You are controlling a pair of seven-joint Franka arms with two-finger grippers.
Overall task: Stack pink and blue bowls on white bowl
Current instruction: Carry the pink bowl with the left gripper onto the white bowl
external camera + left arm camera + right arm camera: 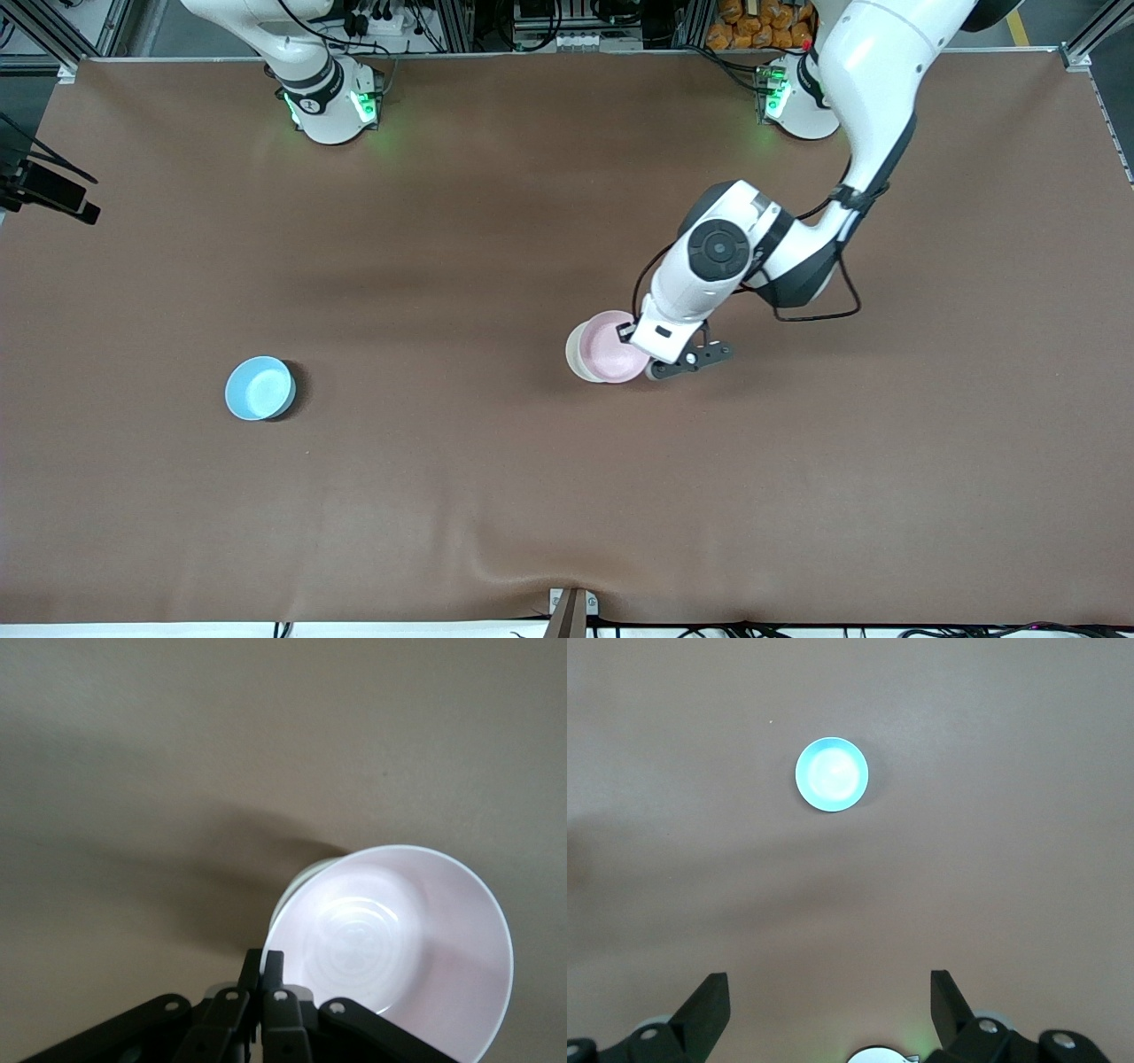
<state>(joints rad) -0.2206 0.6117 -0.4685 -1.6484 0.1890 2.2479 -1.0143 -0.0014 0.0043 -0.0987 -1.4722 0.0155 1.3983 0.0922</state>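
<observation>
Left gripper [262,979] jaws pinching pink bowl [617,346], white bowl [577,353] mostly hidden, right gripper [828,1001] jaws spread

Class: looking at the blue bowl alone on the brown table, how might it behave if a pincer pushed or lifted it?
The blue bowl looks rigid, so it should hold its shape. Its glossy surface may slip in a pincer. It sits upright, so a push would probably slide it rather than roll it.
</observation>
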